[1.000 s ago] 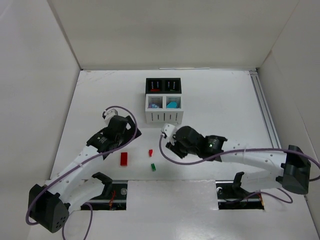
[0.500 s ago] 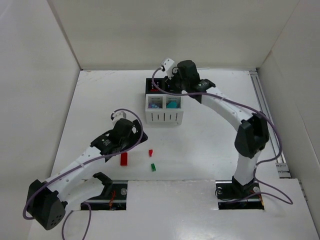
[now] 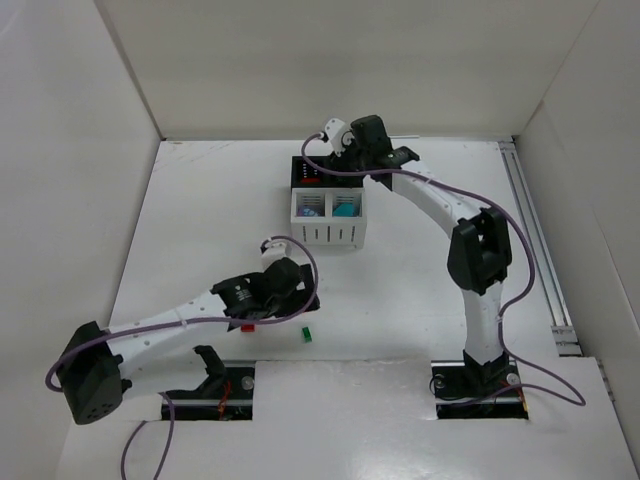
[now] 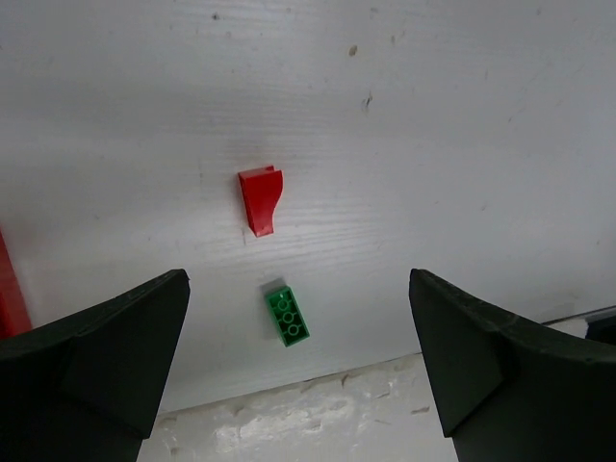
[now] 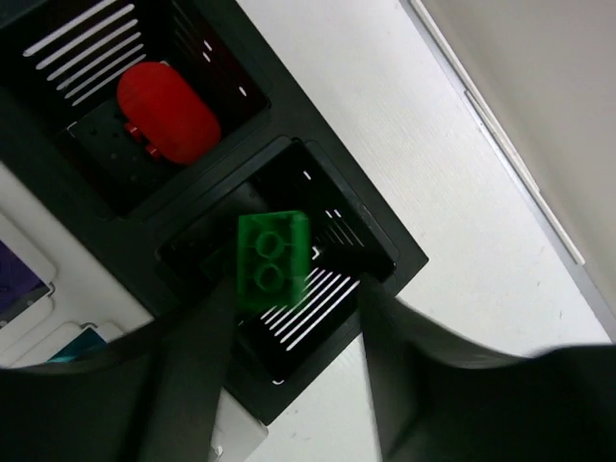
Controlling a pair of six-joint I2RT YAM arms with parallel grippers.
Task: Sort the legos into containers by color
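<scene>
The left gripper hangs wide open over a red wedge and a green brick on the near table. The right gripper is over the bin's far right black compartment. Its fingers stand wider than a second green brick at their tips.

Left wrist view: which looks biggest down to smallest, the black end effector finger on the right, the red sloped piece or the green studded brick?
1. Black end effector finger: largest by far, though it sits nearest the camera.
2. Red sloped plastic piece and green studded plastic brick: near alike, so no ranking between them.
</scene>
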